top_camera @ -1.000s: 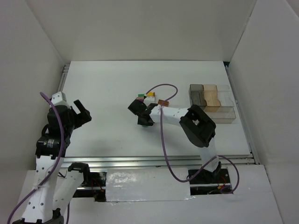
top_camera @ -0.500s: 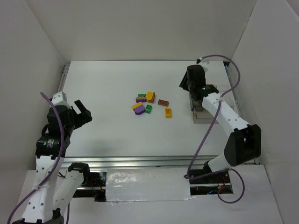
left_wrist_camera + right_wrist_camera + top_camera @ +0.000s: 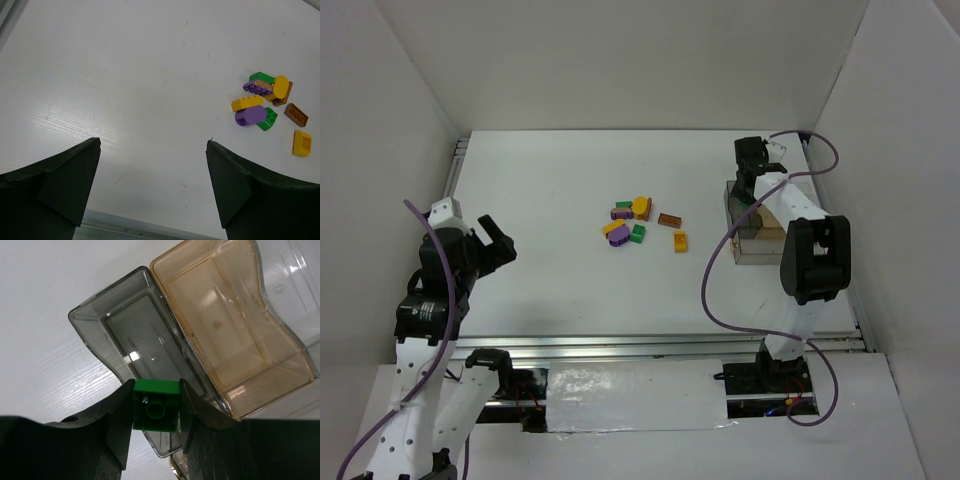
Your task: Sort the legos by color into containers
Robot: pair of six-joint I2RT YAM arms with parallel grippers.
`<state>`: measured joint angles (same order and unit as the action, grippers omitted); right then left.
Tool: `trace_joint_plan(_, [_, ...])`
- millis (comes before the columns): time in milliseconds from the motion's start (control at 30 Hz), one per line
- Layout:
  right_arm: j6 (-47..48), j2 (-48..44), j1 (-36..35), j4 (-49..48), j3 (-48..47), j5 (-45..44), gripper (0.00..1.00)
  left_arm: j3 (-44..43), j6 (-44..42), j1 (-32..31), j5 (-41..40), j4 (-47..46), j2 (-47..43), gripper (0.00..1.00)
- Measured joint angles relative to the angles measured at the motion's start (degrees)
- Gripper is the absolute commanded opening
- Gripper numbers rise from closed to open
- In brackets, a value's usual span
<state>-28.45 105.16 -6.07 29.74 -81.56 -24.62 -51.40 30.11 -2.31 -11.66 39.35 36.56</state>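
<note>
My right gripper is shut on a green square lego, its hollow underside facing the camera. It hangs over the near end of the smoky grey compartment of the containers, beside the tan compartment. From above, that gripper sits at the back right over the tray. The other legos, green, purple, yellow-orange and brown, lie in a loose cluster mid-table, also seen as legos in the left wrist view. My left gripper is open at the left, nothing between its fingers.
White walls close in the table on three sides. A metal rail runs along the near edge. The right arm's purple cable loops over the table beside the tray. The clear compartment lies past the tan one.
The right arm has swung from the brick cluster to the tray at the back right, carrying the green brick. The left arm has stayed put.
</note>
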Motion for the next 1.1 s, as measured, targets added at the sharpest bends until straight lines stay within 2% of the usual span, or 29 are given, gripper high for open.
trace_joint_plan(33, [0.00, 0.00, 0.24, 0.09, 0.00, -0.02, 0.17, 0.00, -0.02, -0.07, 0.00, 0.00, 0.00, 0.99])
trace_joint_plan(67, [0.00, 0.00, 0.31, 0.07, 0.00, -0.04, 0.42, 0.00, 0.00, -0.13, 0.00, 0.00, 0.00, 0.99])
trace_joint_plan(100, [0.00, 0.00, 0.31, 0.09, 0.00, -0.02, 0.57, 0.00, -0.02, -0.15, 0.02, -0.02, 0.00, 0.99])
trace_joint_plan(167, [-0.15, 0.00, 0.22, 0.26, 0.00, -0.07, 0.67, 0.00, -0.02, -0.33, 0.02, 0.00, 0.00, 1.00])
trace_joint_plan(300, [-0.15, 0.22, 0.22, 1.42, -0.59, -0.07, 0.72, 0.00, -0.04, -0.85, 0.31, -0.02, 0.00, 0.99])
trace_joint_plan(500, [0.98, -0.68, -1.53, 1.18, -0.31, 0.83, 0.72, 0.00, -0.04, -1.20, 0.46, -0.02, 0.00, 0.99])
trace_joint_plan(567, [3.39, -2.36, -5.09, 0.04, 0.50, 3.10, 0.73, 0.00, -0.04, -1.25, 0.44, -0.02, 0.00, 1.00])
trace_joint_plan(667, [8.98, -4.50, -14.36, -2.54, 0.46, 10.88, 0.74, 0.00, -0.04, -1.27, 0.44, -0.02, 0.00, 1.00])
trace_joint_plan(800, [14.58, -2.86, -25.03, -4.04, -2.45, 20.85, 0.77, 0.00, -0.04, -1.29, 0.44, 0.00, 0.00, 1.00])
trace_joint_plan(900, [11.78, 2.05, -26.10, -3.21, -7.72, 19.98, 0.77, 0.00, -0.04, -1.42, 0.44, 0.00, 0.00, 1.00])
trace_joint_plan(1100, [2.05, 5.18, -25.73, -2.25, -7.61, 14.40, 0.75, 0.00, -0.04, -1.60, 0.44, 0.00, 0.11, 1.00])
